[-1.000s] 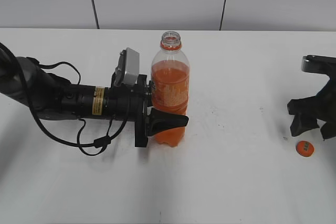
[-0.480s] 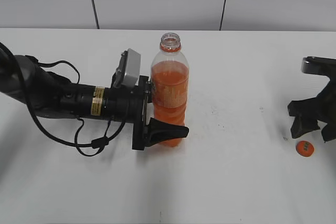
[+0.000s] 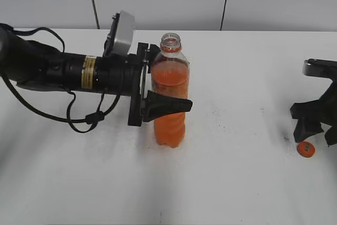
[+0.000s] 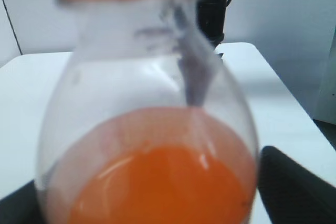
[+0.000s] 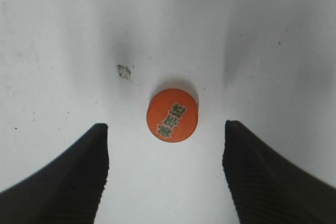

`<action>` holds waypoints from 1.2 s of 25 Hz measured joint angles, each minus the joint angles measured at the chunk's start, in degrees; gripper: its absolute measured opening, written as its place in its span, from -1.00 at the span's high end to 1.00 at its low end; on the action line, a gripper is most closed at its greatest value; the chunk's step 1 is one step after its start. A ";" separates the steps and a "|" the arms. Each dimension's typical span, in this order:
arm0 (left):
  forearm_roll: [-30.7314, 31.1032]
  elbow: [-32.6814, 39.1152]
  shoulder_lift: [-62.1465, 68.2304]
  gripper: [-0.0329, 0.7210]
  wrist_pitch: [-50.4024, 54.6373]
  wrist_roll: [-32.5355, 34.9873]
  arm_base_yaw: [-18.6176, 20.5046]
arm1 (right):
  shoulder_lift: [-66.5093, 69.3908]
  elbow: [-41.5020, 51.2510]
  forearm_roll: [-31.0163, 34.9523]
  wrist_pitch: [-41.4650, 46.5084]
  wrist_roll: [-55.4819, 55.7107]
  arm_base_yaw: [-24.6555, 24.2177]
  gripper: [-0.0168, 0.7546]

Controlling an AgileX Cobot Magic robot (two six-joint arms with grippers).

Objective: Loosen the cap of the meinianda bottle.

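Observation:
The meinianda bottle [image 3: 170, 85] stands upright on the white table with its neck open and no cap on it. My left gripper [image 3: 167, 105] reaches in from the left, its black fingers on either side of the bottle at label height. In the left wrist view the bottle [image 4: 147, 145] fills the space between the fingers of the left gripper [image 4: 152, 200], with a thin gap at the right finger. The orange cap [image 3: 306, 149] lies flat on the table at the far right. My right gripper [image 3: 316, 133] hangs open just above the cap [image 5: 172, 115], with the right gripper's fingers [image 5: 165, 153] spread wide on either side.
The white table [image 3: 237, 183] runs back to a grey panelled wall. The left arm's cable hangs in a loop above the table [image 3: 84, 122]. A small scuff mark [image 5: 124, 71] lies near the cap.
My left arm has risen, and its fingers moved up from the bottle's waist to label height while the bottle stayed on the table. The right gripper and the cap have barely moved.

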 joint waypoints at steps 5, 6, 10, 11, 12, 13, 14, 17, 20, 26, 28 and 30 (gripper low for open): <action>1.62 0.00 -4.65 -0.66 -0.05 -2.34 0.00 | -3.04 -1.56 0.00 2.78 0.00 0.00 -0.36; 1.77 0.00 -5.41 -0.66 -0.05 -2.73 0.00 | -3.93 -2.12 0.00 3.11 0.00 0.00 -0.36; 2.02 0.00 -9.50 -0.66 0.01 -4.16 0.00 | -8.21 -4.85 0.00 5.63 0.00 0.00 -0.36; 2.02 0.05 -10.74 -0.66 0.01 -4.30 0.00 | -9.28 -5.50 -0.06 6.48 0.00 0.00 -0.36; 2.02 0.05 -12.06 -0.66 0.01 -4.41 0.00 | -10.37 -6.03 -0.06 7.21 0.00 0.00 -0.36; 2.02 0.05 -13.19 -0.66 0.01 -4.64 0.00 | -11.28 -6.40 -0.13 7.81 0.00 0.00 -0.36; 2.02 0.05 -14.62 -0.66 -0.04 -4.95 0.00 | -12.38 -6.69 -0.18 8.44 0.00 0.00 -0.36; 2.19 0.05 -18.83 -0.65 -0.04 -6.58 0.00 | -15.58 -7.08 -0.23 9.13 0.00 0.00 -0.36; 2.93 0.05 -23.15 -0.65 -0.04 -8.16 0.00 | -19.07 -7.19 -0.23 9.29 0.00 0.00 -0.36; 9.90 0.05 -33.80 -0.65 13.47 -19.49 0.00 | -26.42 -7.26 -0.23 10.86 0.02 0.00 -0.36; 13.92 0.05 -37.06 -0.65 22.07 -25.65 0.00 | -28.64 -7.26 -0.23 11.99 0.02 0.00 -0.36; 17.32 0.05 -40.28 -0.65 29.41 -31.23 0.00 | -30.75 -7.26 -0.23 13.25 0.02 0.00 -0.36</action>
